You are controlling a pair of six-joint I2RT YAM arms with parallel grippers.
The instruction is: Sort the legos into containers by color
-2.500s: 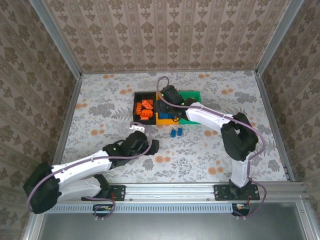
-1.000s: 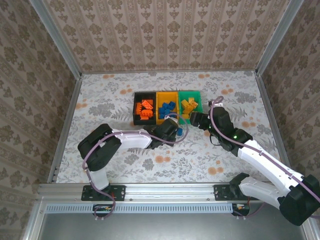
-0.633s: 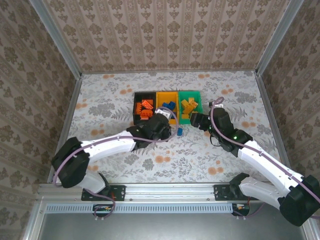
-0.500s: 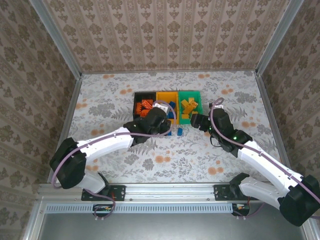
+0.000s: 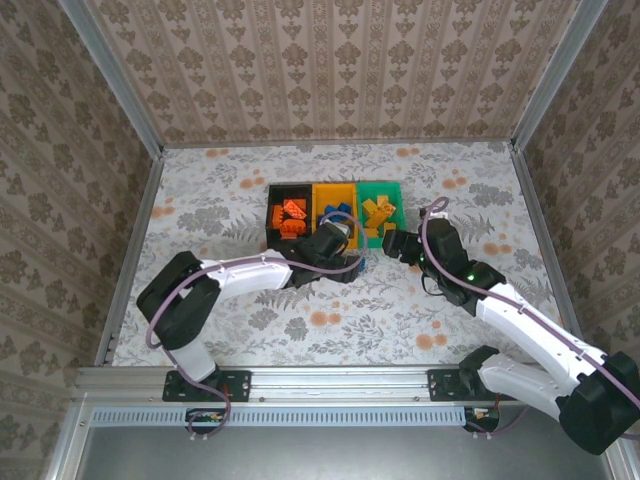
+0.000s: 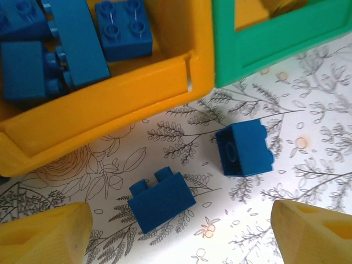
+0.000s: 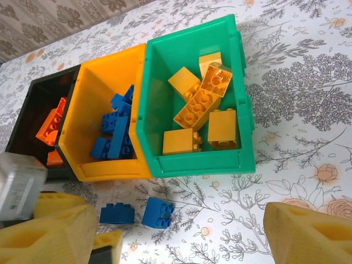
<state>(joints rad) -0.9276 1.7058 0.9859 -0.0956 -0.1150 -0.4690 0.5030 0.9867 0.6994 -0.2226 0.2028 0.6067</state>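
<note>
Two loose blue legos (image 6: 162, 201) (image 6: 245, 148) lie on the table just in front of the yellow-orange container (image 6: 110, 104). My left gripper (image 6: 179, 236) hangs open over them, its fingers wide on either side and touching neither. The yellow-orange container holds several blue legos (image 7: 115, 129). Beside it, the green container (image 7: 201, 162) holds yellow legos (image 7: 201, 104), and the black container (image 7: 22, 132) holds red-orange legos (image 7: 52, 124). My right gripper (image 7: 181, 236) is open and holds nothing, a little right of the loose blue legos (image 7: 117, 213) (image 7: 157, 212).
The three containers (image 5: 385, 187) stand side by side at mid-table. The two arms come close together in front of them, left gripper (image 5: 345, 245) beside right gripper (image 5: 392, 243). Patterned table stretches to the left, right and front, with walls all round.
My left gripper is still open, after swinging up toward the containers and back down to their front edge. Both blue legos still lie on the table. The right arm has moved up and away to the right.
</note>
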